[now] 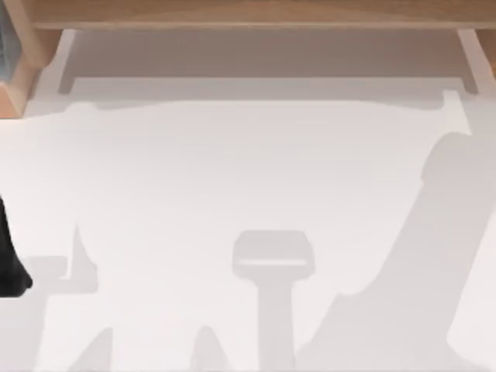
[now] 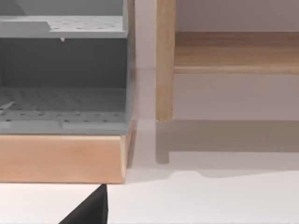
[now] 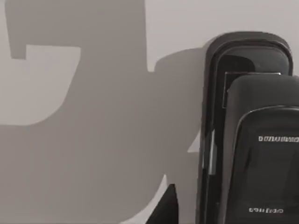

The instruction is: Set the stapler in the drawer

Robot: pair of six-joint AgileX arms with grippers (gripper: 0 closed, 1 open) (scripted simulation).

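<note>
The black stapler [image 3: 252, 135] lies flat on the white table, close under my right wrist camera. A black tip of my right gripper [image 3: 166, 210] shows just beside the stapler, apart from it. The drawer [image 2: 63, 109] unit is grey and open, with two perforated levels on a light wooden base [image 2: 60, 158]. A black tip of my left gripper [image 2: 91, 211] hangs over the table just in front of that wooden base. The left arm [image 1: 9, 263] shows as a dark shape at the left edge of the top view.
A wooden shelf [image 1: 248, 14] runs along the table's far edge, with an upright wooden post [image 2: 164, 60] next to the drawer. The drawer unit's corner [image 1: 12, 54] sits at the far left. Arm shadows fall across the white tabletop [image 1: 194, 178].
</note>
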